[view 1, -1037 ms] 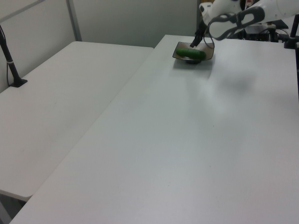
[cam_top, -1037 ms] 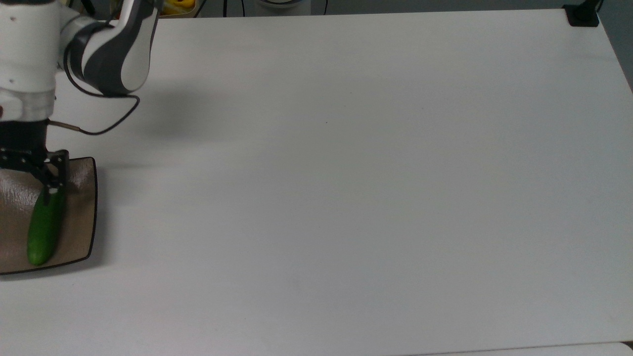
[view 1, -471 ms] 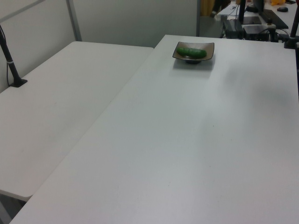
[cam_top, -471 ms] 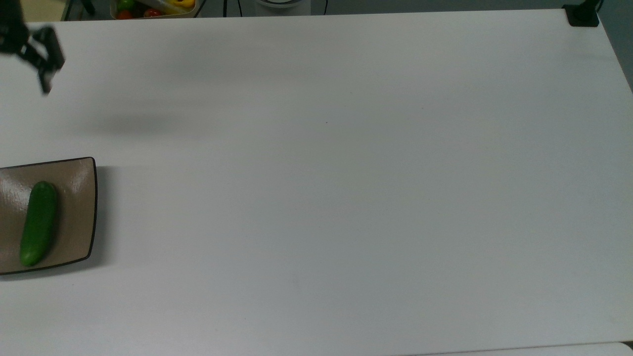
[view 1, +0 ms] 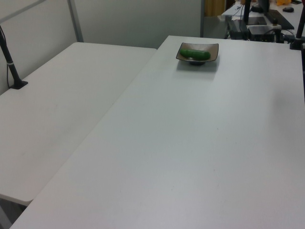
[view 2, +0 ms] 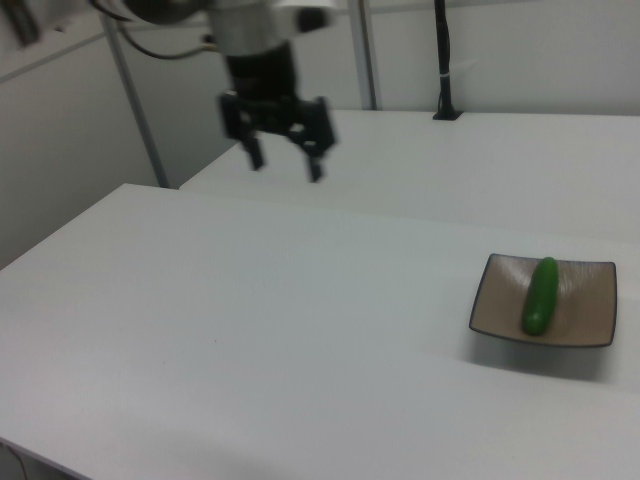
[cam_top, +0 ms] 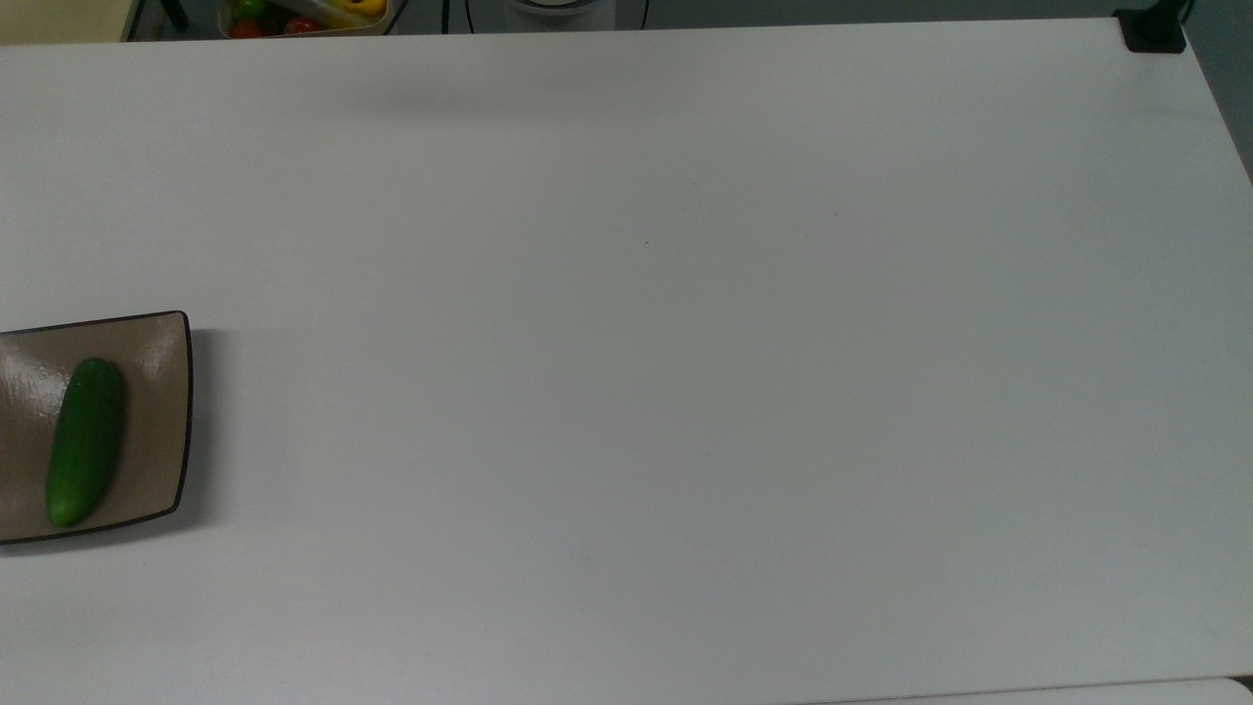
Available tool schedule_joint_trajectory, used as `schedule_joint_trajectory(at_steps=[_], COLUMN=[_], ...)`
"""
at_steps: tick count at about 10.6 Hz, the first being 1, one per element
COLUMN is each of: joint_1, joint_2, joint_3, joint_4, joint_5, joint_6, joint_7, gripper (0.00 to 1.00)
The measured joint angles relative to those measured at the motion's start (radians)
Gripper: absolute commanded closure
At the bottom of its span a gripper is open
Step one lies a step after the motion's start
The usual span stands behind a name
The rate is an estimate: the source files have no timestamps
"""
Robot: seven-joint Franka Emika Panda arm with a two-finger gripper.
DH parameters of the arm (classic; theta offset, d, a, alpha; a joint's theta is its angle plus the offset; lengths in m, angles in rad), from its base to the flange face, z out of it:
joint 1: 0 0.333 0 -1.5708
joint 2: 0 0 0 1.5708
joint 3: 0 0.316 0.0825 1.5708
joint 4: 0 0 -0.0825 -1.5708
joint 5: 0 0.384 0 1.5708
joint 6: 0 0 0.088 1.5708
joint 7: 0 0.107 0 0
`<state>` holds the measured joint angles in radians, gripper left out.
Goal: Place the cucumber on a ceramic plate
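Note:
The dark green cucumber lies lengthwise on the tan-brown square ceramic plate at the top view's left edge. In the left view the cucumber rests in the plate near the table's far end. In the right view the cucumber sits in the plate at the right. My gripper hangs high above the table in the right view, far to the left of the plate, fingers spread open and holding nothing.
A wide white table spreads to the right of the plate in the top view. A bin of colourful items sits beyond the table's far edge. A black post mount stands at the far right corner. A second white table adjoins in the left view.
One second ago the gripper stood at the cucumber on the plate. It let go, lifted away and has left the top and left views. The cucumber stays on the plate.

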<state>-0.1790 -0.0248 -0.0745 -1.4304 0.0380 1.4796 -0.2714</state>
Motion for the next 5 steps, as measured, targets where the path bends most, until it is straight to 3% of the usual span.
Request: schedule_joint_trajectory(at_steps=[2,5], joint_1=[0.105,0.252], joint_2=[-0.051,-0.071], joint_3=[0.002,0.004], joint_4=[-0.032,-0.118], joint_5=[0.000,-0.001], joint_6=[-0.078,-0.081], joint_7=[0.165,0.262], gripper=[0.00,0.00])
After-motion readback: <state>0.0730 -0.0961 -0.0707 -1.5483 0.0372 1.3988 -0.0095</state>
